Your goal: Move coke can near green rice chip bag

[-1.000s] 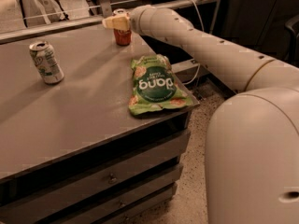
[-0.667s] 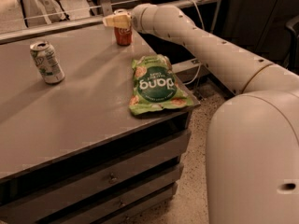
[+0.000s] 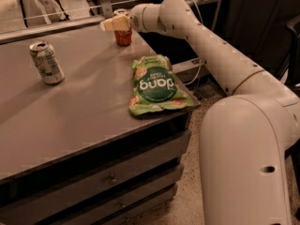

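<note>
Here, the gripper [image 3: 110, 24] is seen at the upper middle of the frame, at the far edge of the table [image 3: 79, 121], overlapping the upper part of the coke can [image 3: 123, 37]. Whether the can is clamped or only crossed in view cannot be told — the pincer's state is not shown. The coke can is stood upright, its red body visible below the gripper and its silver top just above it. The green rice chip bag [image 3: 153, 84] is laid flat at the right edge of the table, in the middle of the frame, its lettering turned upside down to the camera. It is placed below the coke can in the picture, near it but apart, with bare tabletop between them. A white-and-green can [image 3: 46, 62] is stood upright at the upper left, well apart from both. The white arm [image 3: 206, 46] is stretched from the bulky robot body [image 3: 243, 168] at the lower right up to the gripper. Drawer fronts [image 3: 112, 177] are seen below the tabletop — dark and closed.
</note>
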